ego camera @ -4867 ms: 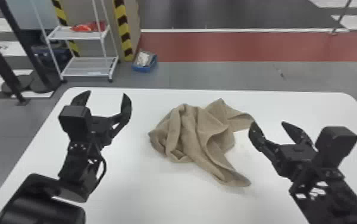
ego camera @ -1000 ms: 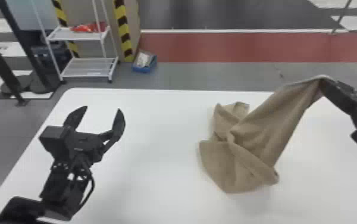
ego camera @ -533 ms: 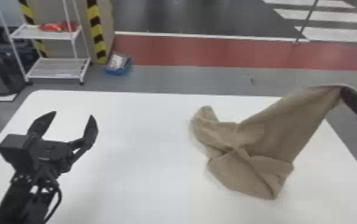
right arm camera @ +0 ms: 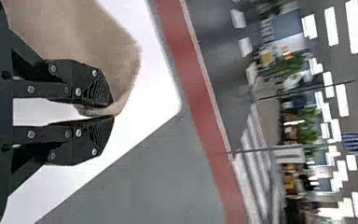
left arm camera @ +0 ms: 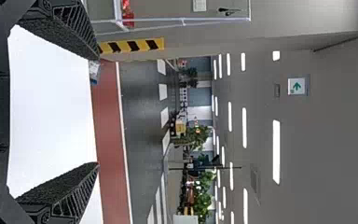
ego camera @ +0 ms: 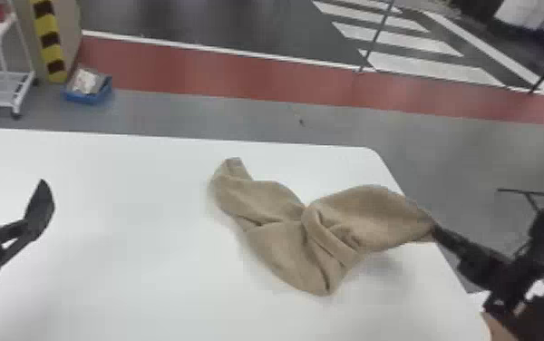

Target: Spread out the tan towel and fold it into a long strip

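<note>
Is a plain tan towel [ego camera: 280,245], soft and matte. Lies rumpled on the desk [ego camera: 103,272], toward the desk's right edge, twisted at the middle into thick, overlapping folds. Points 1 narrow end at the desk's far edge and 1 blunt end at its near side. Rises toward the desk's right edge, pinched by 1 tip in the right gripper [ego camera: 437,229].

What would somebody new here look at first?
Probably the crumpled tan towel, on the right part of the white table, with one end pinched in the robot's right tool. Then the left tool, spread wide open at the left. Behind the table, a red stripe runs across the floor.
</note>
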### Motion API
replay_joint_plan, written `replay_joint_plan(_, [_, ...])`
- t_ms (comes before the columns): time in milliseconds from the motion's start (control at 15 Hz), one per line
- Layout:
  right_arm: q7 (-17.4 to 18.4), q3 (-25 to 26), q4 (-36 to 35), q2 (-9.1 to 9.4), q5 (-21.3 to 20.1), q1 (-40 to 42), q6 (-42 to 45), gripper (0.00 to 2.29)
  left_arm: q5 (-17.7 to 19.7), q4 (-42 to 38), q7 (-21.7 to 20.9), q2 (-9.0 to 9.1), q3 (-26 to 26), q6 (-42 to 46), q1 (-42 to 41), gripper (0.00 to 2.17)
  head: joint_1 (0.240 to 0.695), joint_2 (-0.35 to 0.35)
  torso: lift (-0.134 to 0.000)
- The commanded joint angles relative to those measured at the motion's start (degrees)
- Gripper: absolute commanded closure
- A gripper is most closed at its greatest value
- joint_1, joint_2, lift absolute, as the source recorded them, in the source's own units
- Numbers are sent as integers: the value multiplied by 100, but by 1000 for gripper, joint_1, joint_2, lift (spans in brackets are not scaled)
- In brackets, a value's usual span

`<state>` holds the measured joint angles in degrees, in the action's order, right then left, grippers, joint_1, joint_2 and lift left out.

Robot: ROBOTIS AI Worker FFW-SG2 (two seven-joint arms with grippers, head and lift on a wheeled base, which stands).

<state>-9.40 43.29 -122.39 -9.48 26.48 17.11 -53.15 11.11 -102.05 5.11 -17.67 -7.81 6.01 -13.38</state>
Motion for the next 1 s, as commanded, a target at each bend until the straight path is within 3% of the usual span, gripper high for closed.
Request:
replay_joint_plan(0, [26, 30, -83, 69, -460, -68, -1097, -2, -3, 9, -1, 0, -45, 0, 20, 83, 695, -349, -124])
replay_joint_plan(67, [184, 100, -162, 157, -609, -68, -1255, 19, -3, 0, -10, 0, -36, 0, 20, 83, 695, -350, -124])
replay_joint_plan(267, [246, 294, -426, 288, -434, -59, -1220, 66, -3, 18, -72, -9, 8, 18, 46, 83, 695, -350, -124])
replay_joint_plan(400, [167, 223, -575, 394, 41, -50, -1185, 73, -3, 53, -72, -9, -18, 18, 82, 83, 695, -350, -124])
replay_joint_plan(533, [61, -278, -707, 499, 261, 11, -816, 113, -12, 106, -80, 9, -36, 18, 143, 83, 695, -350, -124])
replay_joint_plan(667, [53, -1025, -716, 543, 76, 55, -323, 157, -12, 115, -80, 9, -36, 18, 161, 83, 695, -294, -124])
replay_joint_plan(800, [35, -1860, -663, 517, -477, -120, -7, 215, -12, 123, -89, -9, -36, 18, 161, 83, 695, -239, -124])
replay_joint_plan(933, [44, -2387, -391, 535, -847, -375, 46, 238, -39, 123, -239, -9, -54, 18, 161, 83, 695, -161, -124])
